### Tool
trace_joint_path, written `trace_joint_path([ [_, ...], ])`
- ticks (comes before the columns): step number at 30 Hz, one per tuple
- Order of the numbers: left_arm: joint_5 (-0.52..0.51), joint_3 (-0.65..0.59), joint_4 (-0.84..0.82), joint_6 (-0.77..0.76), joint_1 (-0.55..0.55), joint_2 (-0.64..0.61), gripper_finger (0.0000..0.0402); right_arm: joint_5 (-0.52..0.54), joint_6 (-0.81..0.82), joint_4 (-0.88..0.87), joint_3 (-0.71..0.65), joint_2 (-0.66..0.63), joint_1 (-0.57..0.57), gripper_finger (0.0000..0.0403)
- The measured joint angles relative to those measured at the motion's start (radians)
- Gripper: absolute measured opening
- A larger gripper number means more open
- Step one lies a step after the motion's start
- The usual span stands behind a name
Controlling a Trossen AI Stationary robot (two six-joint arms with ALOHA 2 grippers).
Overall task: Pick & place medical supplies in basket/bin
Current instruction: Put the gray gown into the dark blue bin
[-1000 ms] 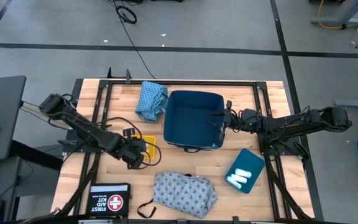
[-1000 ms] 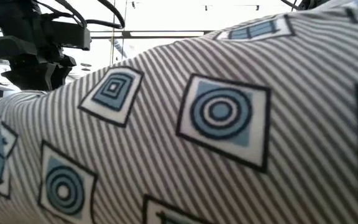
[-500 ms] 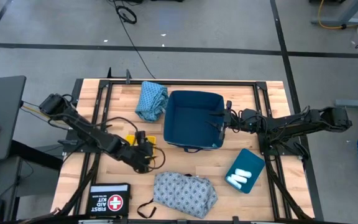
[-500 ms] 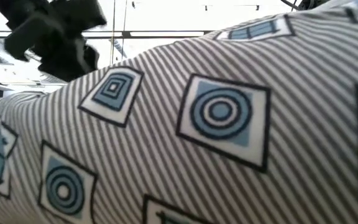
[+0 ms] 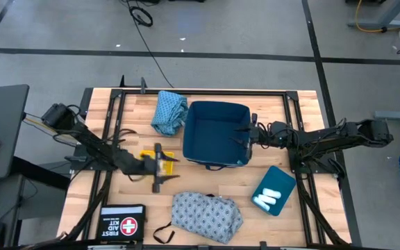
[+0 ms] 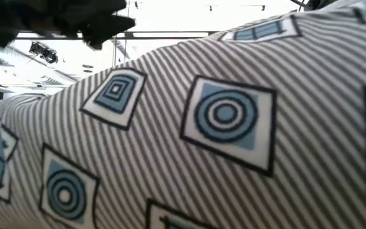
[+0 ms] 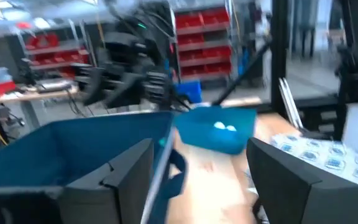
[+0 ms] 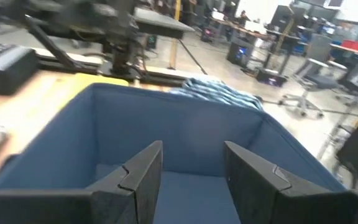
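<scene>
The navy fabric bin (image 5: 215, 133) stands mid-table. My left gripper (image 5: 162, 167) hovers open just left of the bin's near corner, pointing toward the bin (image 7: 73, 149), with nothing between its fingers. My right gripper (image 5: 247, 136) is open over the bin's right rim, its fingers above the inside of the bin (image 8: 185, 186). A teal-blue cloth (image 5: 169, 111) lies left of the bin. The grey-blue patterned garment (image 5: 207, 214) with a strap (image 5: 162, 232) lies at the near edge and fills the low view (image 6: 221, 140). White rolls (image 5: 268, 197) sit in a small blue tray (image 5: 275, 189).
A yellow tray lies on the table under my left gripper. A black first aid kit case (image 5: 122, 223) sits at the near left edge. Bare wood shows between the bin and the patterned garment. Black frame rails run along both table sides.
My left gripper has risen off the table by the yellow item, moved a little toward the table's right, and turned to point at the bin. The right arm has kept still.
</scene>
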Motion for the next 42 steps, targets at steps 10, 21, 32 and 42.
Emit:
trace_joint_path([
  [10, -0.019, -0.296, 0.334, -0.018, 0.047, -0.127, 0.0239, -0.001, -0.075, -0.058, 0.106, 0.0, 0.202, 0.0176],
  [21, -0.006, -0.296, 0.24, -0.012, 0.047, -0.156, 0.0227, 0.395, -0.044, -0.603, 0.473, 0.213, 0.604, 0.0176],
  [32, -0.009, -0.296, 0.193, -0.022, 0.047, -0.156, 0.0224, 0.473, 0.27, -1.04, 0.805, 0.53, 0.796, 0.018],
  [42, -0.01, -0.297, 0.137, -0.022, 0.047, -0.156, 0.0224, 0.45, 0.422, -1.319, 1.074, 0.71, 0.892, 0.024],
])
